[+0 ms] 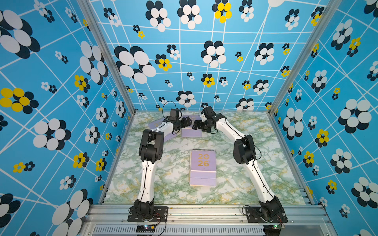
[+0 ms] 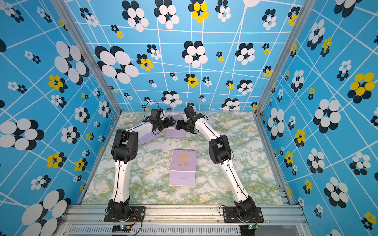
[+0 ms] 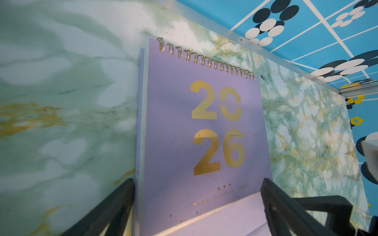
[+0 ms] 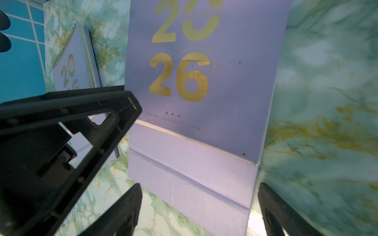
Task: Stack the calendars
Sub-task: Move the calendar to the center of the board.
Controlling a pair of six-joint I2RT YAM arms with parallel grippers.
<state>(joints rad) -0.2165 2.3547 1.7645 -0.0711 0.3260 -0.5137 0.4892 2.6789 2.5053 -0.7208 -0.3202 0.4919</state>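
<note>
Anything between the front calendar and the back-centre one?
No. Only bare table between front calendar and back-centre calendar; both top views show it.

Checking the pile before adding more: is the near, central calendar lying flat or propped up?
Lying flat: the calendar shows its whole 2026 cover face-up, base flap spread out flat.

Three lilac spiral-bound calendars with gold "2026" covers lie flat: the near calendar (image 1: pixel 203 167) at mid-table, spiral toward 12 o'clock, a peach edge showing beneath it; the far calendar (image 1: pixel 191 132) at its 12 o'clock; the third calendar (image 2: pixel 149 137), skewed and partly hidden, at 11 o'clock.
</note>
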